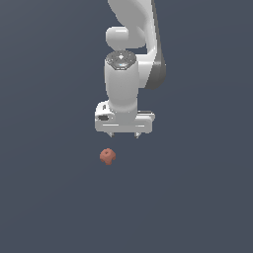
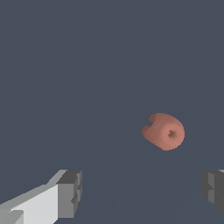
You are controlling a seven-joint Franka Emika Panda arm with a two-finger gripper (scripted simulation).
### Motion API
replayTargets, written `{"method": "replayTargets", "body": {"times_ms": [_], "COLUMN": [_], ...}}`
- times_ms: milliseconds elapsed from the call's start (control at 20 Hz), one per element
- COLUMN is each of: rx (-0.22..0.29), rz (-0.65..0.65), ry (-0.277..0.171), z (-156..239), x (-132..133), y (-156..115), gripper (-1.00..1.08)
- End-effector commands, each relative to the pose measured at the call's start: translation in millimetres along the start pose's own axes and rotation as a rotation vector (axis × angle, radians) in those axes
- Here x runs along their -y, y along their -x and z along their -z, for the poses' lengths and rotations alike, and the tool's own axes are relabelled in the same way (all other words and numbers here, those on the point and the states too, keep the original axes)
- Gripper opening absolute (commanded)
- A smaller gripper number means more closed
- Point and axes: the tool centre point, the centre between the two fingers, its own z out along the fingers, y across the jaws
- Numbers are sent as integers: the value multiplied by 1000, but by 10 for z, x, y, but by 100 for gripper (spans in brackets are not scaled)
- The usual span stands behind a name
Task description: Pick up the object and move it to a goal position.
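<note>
The object, a small reddish-brown lump with a notch at one edge and a dark hole in its face, lies alone on the flat grey ground; in the exterior view I read it at about seven o'clock from the gripper, near but not touching. Through the wrist camera the object sits ahead of the fingertips and nearer one fingertip than the other, so it is off the gripper's centre line and not yet between the pads. The gripper is spread wide, with nothing in its grasp. Above it I see the white arm hanging roughly straight down. I judge this to be the approach step, before any grasp. I cannot see a goal marker in either view. Next, I would shift the hand sideways toward that seven o'clock spot until the piece is centred between the fingers, then descend and close. The lump is small and rounded, so I expect poor centring could let it roll or squirt free.
</note>
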Motion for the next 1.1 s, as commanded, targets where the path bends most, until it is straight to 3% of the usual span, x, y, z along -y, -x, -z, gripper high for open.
{"method": "replayTargets", "body": {"times_ms": [0, 550, 1050], "rx": [0, -11, -1], "rz": [0, 80, -28], "ry": [0, 18, 12], "z": [0, 133, -41], "x": [0, 175, 33], "y": [0, -9, -58], "gripper": [100, 100, 100]}}
